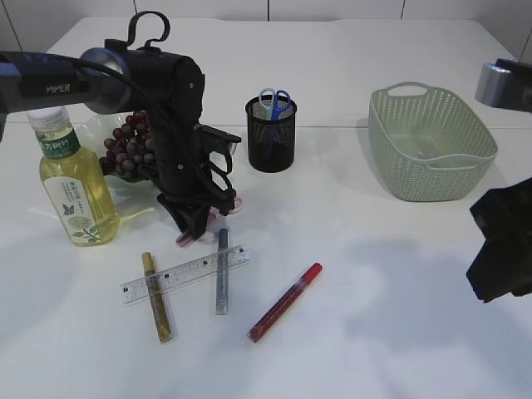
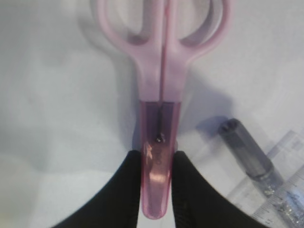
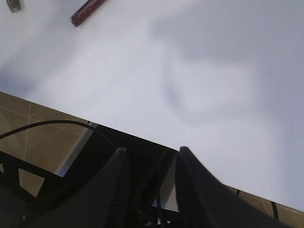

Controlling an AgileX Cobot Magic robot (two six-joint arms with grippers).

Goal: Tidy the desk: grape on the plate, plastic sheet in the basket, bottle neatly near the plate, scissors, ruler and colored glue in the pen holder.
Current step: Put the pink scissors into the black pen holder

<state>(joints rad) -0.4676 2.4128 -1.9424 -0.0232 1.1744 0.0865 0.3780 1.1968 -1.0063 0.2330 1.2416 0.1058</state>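
Left claw (image 2: 156, 183) is pinching the pink scissors (image 2: 159, 95) by their covered blades, low over the worktop (image 1: 374, 274) near the ruler (image 1: 184, 273). They seem light, stiff and smooth, so this grip near the pivot looks sensible.

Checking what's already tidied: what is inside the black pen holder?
Blue scissor handles stick up out of the pen holder. Its dark mesh wall hides the blades and anything lower inside.
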